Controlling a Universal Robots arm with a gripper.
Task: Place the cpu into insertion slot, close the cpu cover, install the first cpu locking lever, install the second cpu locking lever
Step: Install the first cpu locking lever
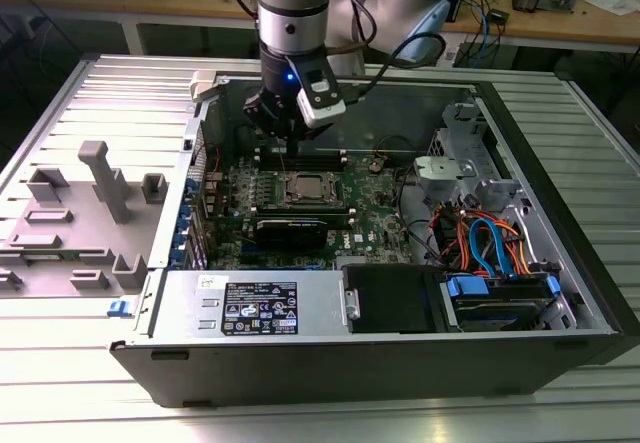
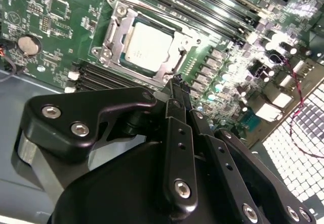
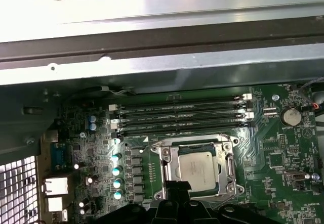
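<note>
The cpu (image 1: 303,190) (image 2: 149,47) (image 3: 197,168) lies flat in the insertion slot (image 1: 303,201) of the green motherboard, its silver top facing up. The cpu cover (image 2: 117,32) (image 3: 169,164) is down around it, framing the chip. My gripper (image 1: 287,151) (image 2: 176,81) (image 3: 177,187) hangs just above the board at the socket's edge. That is the side nearer the chassis's far wall in the exterior view. Its dark fingers are shut together with nothing between them. Thin metal lever rods (image 2: 152,9) run along the socket's sides.
Long black RAM slots (image 3: 182,115) lie beside the socket, and a coin battery (image 3: 292,116) sits further along. The chassis wall (image 3: 162,57) rises close behind. A power supply (image 1: 255,303) and coloured cables (image 1: 490,243) fill the case's near side. A grey fixture (image 1: 95,203) stands outside at the exterior view's left.
</note>
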